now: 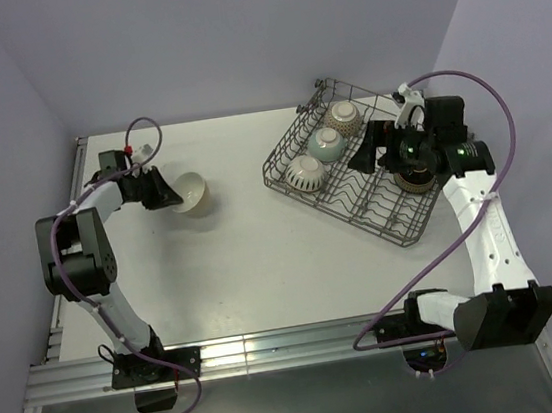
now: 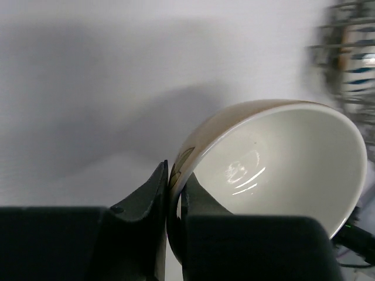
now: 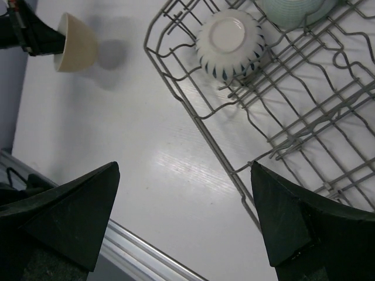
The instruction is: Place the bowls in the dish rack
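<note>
My left gripper [image 1: 160, 191] is shut on the rim of a cream bowl [image 1: 192, 194], holding it tilted just above the table at the left. The left wrist view shows one finger inside and one outside the rim of the bowl [image 2: 275, 164]. The grey wire dish rack [image 1: 383, 215] stands at the right. In it are a white striped bowl [image 1: 304, 171] lying upside down [image 3: 229, 36], a pale teal bowl [image 1: 327, 142] and a patterned bowl [image 1: 343, 115]. My right gripper [image 1: 367, 152] hovers open and empty over the rack. A brown bowl [image 1: 416, 179] sits partly hidden under that arm. No black bowl is in view.
The rack's near-left corner wire [image 3: 234, 175] runs between the right fingers in the right wrist view. The cream bowl [image 3: 76, 42] and the left gripper show far off at its top left. An aluminium rail [image 1: 273, 348] edges the table's front. Walls close in on both sides.
</note>
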